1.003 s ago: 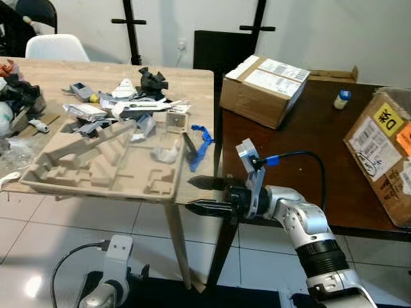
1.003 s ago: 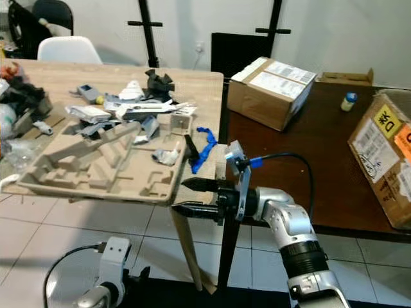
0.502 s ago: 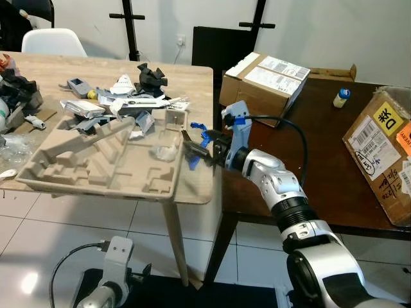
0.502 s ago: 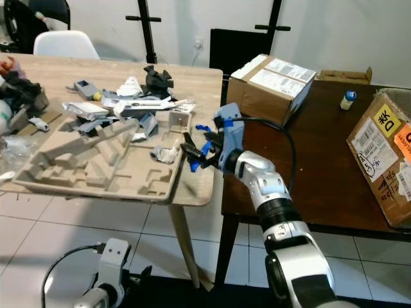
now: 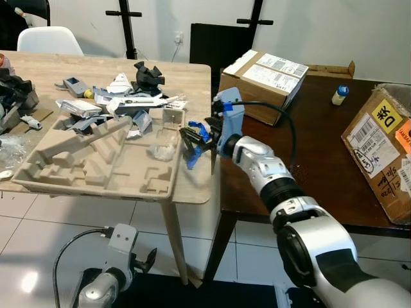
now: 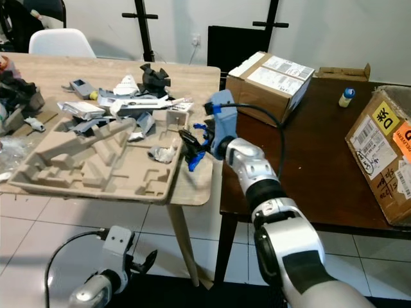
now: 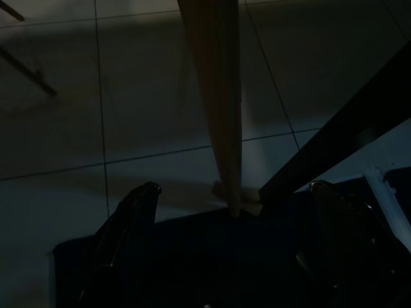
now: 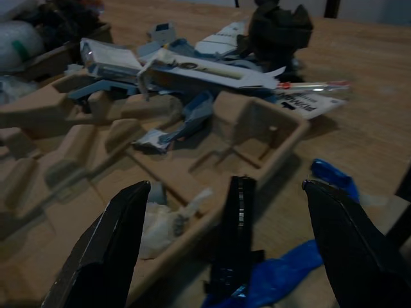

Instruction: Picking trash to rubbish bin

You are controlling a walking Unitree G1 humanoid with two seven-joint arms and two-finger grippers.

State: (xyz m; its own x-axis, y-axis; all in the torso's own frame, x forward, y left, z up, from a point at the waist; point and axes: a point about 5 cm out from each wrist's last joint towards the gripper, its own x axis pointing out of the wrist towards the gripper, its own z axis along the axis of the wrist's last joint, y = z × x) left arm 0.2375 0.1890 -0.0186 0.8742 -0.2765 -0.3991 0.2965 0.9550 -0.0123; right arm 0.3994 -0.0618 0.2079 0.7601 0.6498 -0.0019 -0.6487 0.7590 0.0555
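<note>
**A:** Floor first, nearest you: your left gripper [image 7: 218, 256] hangs low under the wooden table [image 5: 192, 83], and its wrist view is dark. You can make out its two fingers [image 7: 125, 224] set wide apart with a pale table leg [image 7: 218, 96] standing on the tiles between them.

**B:** And your working arm?

**A:** Your right gripper [image 5: 192, 142] is stretched out over the near right corner of the wooden table. Its fingers [image 8: 106, 244] are spread wide, closed on nothing. Between them in the wrist view you see a slim black strip [image 8: 232, 237] lying against the rim of the moulded cardboard tray [image 5: 96, 163], with a blue scrap [image 5: 196, 146] just beside it on the tabletop, right under the fingertips.

**B:** What else is in reach?

**A:** A crumpled whitish wad [image 5: 162, 151] sits inside the tray, just left of the gripper. Beyond the tray you have a heap of trash: white and grey wrappers [image 5: 131, 102] and a black crumpled piece [image 5: 146, 76] further back.

**B:** To your right?

**A:** A dark table [image 5: 308, 154] stands alongside the wooden one. It carries a cardboard box [image 5: 263, 83], a small bottle with a blue cap [image 5: 339, 95] and a larger labelled box [image 5: 382, 147] at the edge. Furthest off, a white chair [image 5: 48, 40] stands behind the wooden table.
</note>
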